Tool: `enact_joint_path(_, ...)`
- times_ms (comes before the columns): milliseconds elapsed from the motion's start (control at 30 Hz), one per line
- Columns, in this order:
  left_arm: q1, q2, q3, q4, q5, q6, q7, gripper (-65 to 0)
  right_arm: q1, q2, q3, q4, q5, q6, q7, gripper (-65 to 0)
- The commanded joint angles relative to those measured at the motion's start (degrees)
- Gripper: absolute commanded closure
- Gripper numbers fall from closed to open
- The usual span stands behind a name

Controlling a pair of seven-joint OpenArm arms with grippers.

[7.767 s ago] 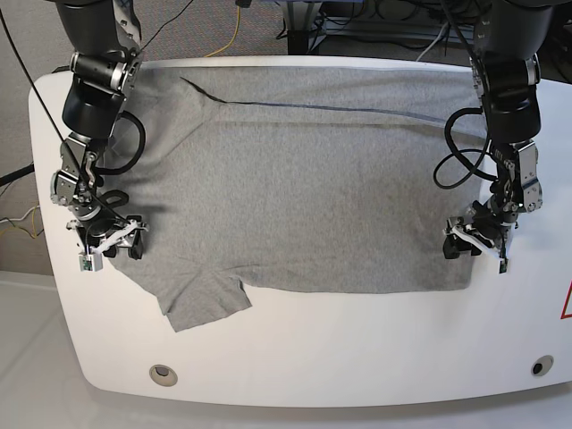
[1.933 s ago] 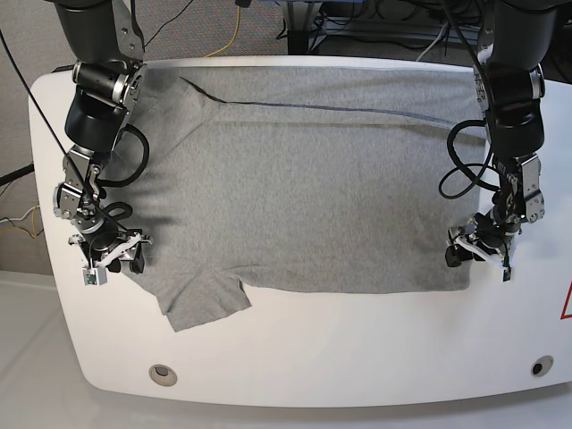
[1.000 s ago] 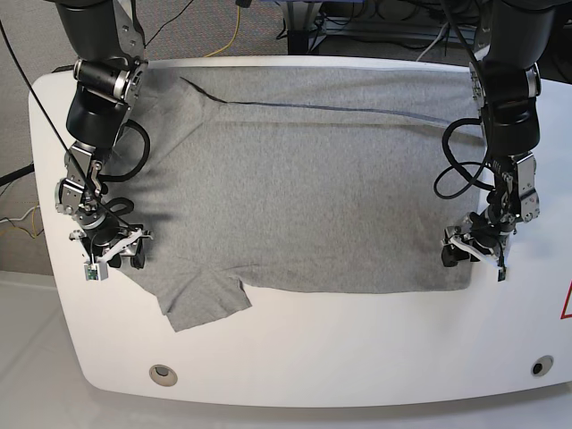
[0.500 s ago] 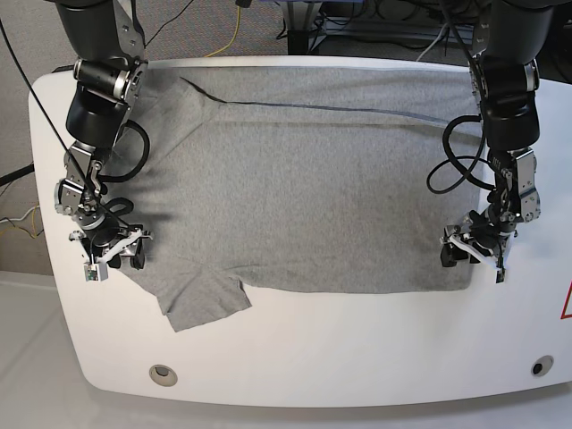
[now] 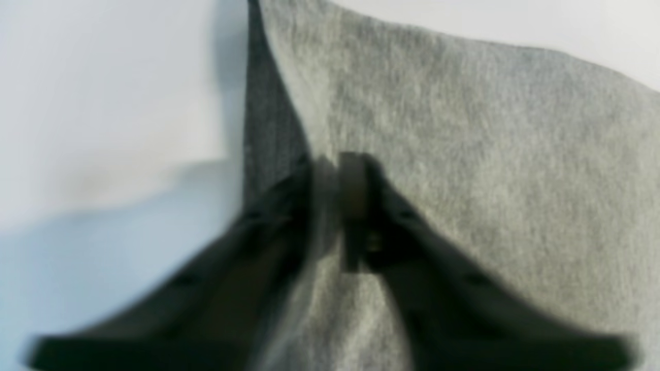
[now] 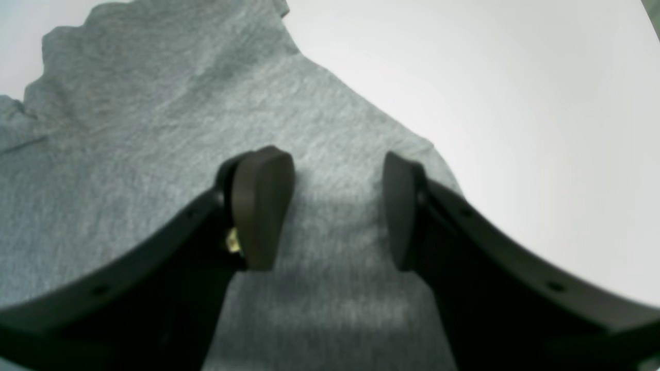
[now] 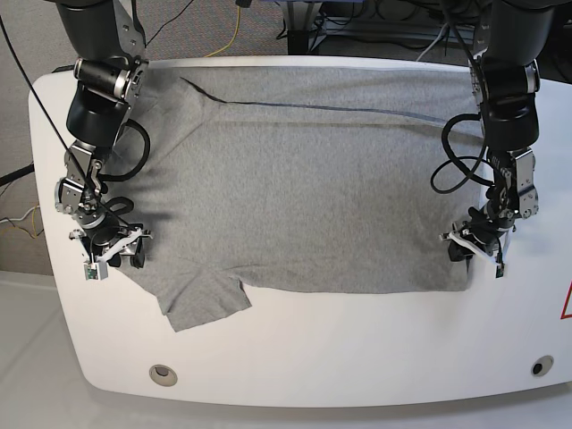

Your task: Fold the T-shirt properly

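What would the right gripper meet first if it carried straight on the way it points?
Most likely the T-shirt: the right gripper hangs open and points down at the cloth, with the table underneath. The gap is unclear.

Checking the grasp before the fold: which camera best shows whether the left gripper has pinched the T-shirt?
The left wrist view: the left gripper pinches a ridge of T-shirt. In the base view it is small; the right wrist view misses it.

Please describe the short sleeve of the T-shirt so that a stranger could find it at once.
On the white table, the grey T-shirt lies spread flat. The sleeve is the only flap jutting past its straight near edge, close to the right gripper.
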Motion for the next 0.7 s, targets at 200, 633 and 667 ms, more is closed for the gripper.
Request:
enact_joint_path(200,-1.93,-0.60,-0.18,1.12,-0.35,0.41,0.26,-36.6,1.45,0.99,0.24,1.21,0.50,-0.20,0.98,-31.4)
enact_joint_path(633,-1.83,-0.62,-0.01,0.88,-0.42,2.27,0.74,-46.1,1.28,1.12,0.34,0.80,0.55,-0.21,0.89,-31.4)
enact_joint_path(667,-1.85,-0.59,-0.01,0.85,-0.44,2.33,0.71,-46.3,1.25,1.12,0.37,0.83,0.53,-0.17,0.88,-31.4)
